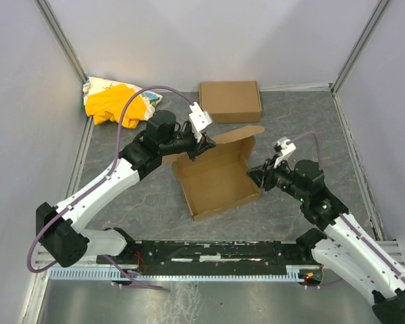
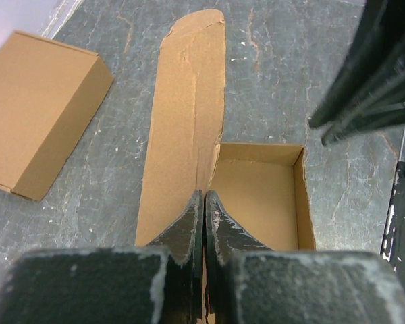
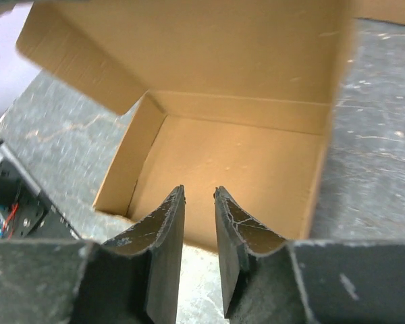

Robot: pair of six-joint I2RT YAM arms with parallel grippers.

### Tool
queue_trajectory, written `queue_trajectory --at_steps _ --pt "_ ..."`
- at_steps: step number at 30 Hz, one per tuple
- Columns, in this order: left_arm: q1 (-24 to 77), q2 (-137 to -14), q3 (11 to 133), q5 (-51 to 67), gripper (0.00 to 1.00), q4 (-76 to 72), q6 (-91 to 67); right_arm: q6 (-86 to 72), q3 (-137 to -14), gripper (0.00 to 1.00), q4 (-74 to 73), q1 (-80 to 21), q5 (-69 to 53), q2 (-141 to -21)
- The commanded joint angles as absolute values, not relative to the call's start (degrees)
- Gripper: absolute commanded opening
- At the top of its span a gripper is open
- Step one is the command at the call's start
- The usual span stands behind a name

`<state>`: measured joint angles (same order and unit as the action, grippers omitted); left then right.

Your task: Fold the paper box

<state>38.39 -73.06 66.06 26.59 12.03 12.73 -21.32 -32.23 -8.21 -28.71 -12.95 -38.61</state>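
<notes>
Paper box (image 1: 216, 182) held half-formed at the middle of the table (image 1: 121, 196), between the two arms.
The box is seen as a shallow open tray with its lid flap (image 2: 189, 115) raised at the far side. The flap's top edge is pinched by the left gripper (image 1: 197, 147), whose fingers are pressed together on the cardboard. The right gripper (image 1: 254, 174) is set at the tray's right wall, its fingers (image 3: 167, 223) parted by a narrow gap with nothing clamped between them, pointed over the tray's floor. A closed brown carton (image 1: 230, 101) is laid behind the box, apart from it, and a yellow cloth (image 1: 111, 104) is bunched in the far left corner.
</notes>
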Motion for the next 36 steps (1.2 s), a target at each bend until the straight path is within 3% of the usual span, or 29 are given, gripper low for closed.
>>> queue_trajectory --at_steps 1,8,13,16,26,31,36 --pt "38.67 -73.96 67.85 24.45 0.03 14.63 9.01 -17.58 -31.91 0.34 -6.78 -36.37 -9.83 -40.86" --pt "38.69 -73.63 67.16 23.88 0.03 14.46 9.18 -13.40 -32.19 0.43 4.48 -50.15 1.27 -48.00" --pt "38.67 -73.78 67.81 23.37 0.03 14.59 9.35 -9.28 -35.49 0.67 9.47 -60.20 10.62 -57.71" --pt "38.67 -73.36 68.80 23.10 0.03 14.70 9.13 -9.37 -34.43 0.71 18.67 -64.98 17.78 -61.68" --pt "38.58 -76.01 73.26 22.32 0.03 17.38 6.93 -0.98 -30.65 0.60 65.18 -76.61 36.72 -84.11" --pt "38.53 -76.47 74.57 22.37 0.03 18.10 7.03 5.15 -35.77 0.59 76.38 -79.15 39.45 -94.66" --pt "38.44 -76.05 74.73 21.89 0.03 19.13 8.45 5.45 -39.31 0.58 73.22 -79.14 38.84 -96.01"
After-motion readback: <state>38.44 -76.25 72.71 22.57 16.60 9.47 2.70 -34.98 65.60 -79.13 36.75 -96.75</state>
